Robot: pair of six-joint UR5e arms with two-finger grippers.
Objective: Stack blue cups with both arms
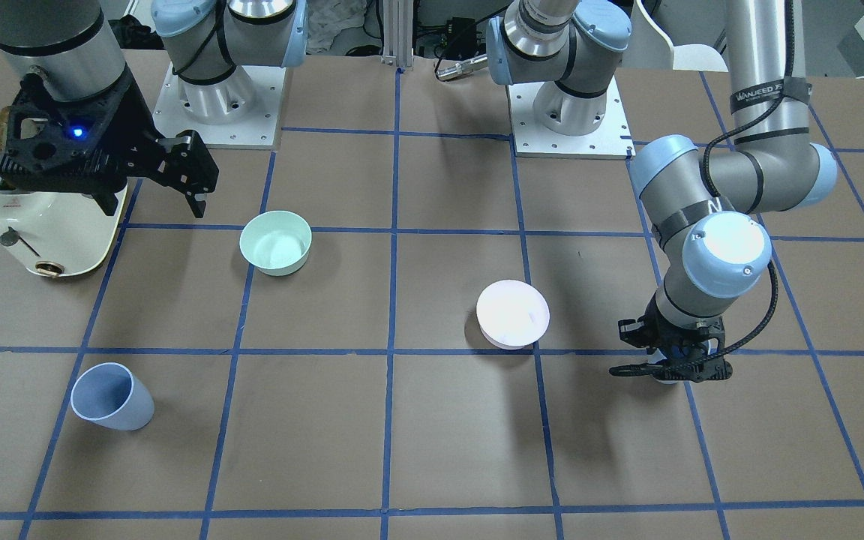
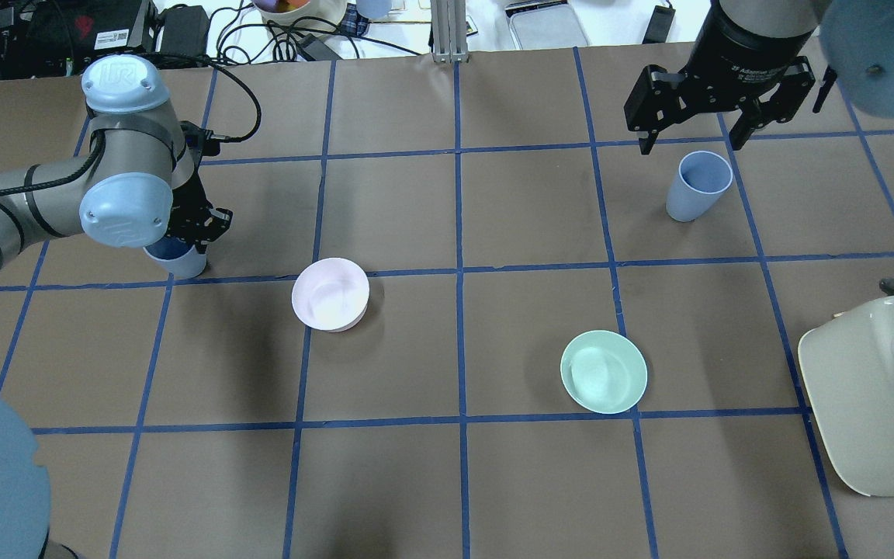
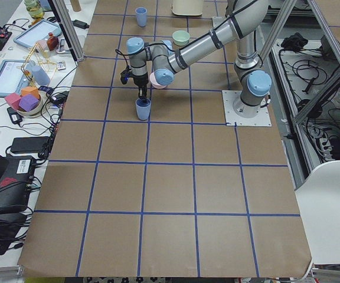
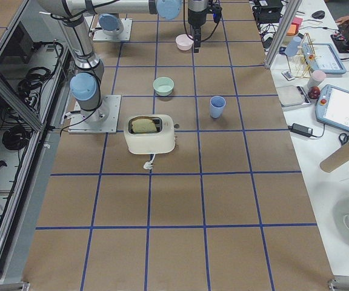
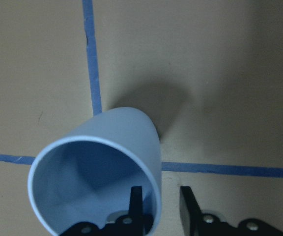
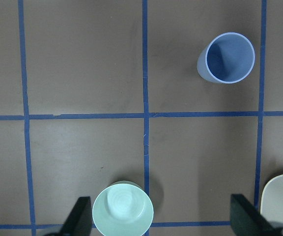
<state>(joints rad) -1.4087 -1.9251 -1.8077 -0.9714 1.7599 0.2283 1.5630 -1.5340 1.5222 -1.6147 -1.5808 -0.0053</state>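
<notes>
Nearest the left wrist lens, a blue cup [image 5: 102, 167], upright on the table [image 2: 455, 481] against a blue tape line [image 5: 90, 59], far out on the left side. Straddled at the rim by the left gripper [image 5: 161, 191]: one finger [image 5: 135, 201] inside, the other outside, narrowly parted and seemingly not pinched on the wall, though cropped at the frame's bottom edge. Risks from here: closing off-centre and tipping or dragging so light a cup; lifting on a thin one-wall pinch and losing it to a swing or slip. Far across, second blue cup [image 2: 698, 186], upright and free, near the right gripper [image 2: 691, 144], hung high, jaws spread wide, empty. Between the cups, a pale pink bowl [image 2: 330, 293] and a mint-green bowl [image 2: 604, 371], both close to a low straight carry; best cleared by height. Rightmost, a cream toaster [image 4: 152, 140] holding a toast slice [image 4: 144, 125], well apart from both cups.
</notes>
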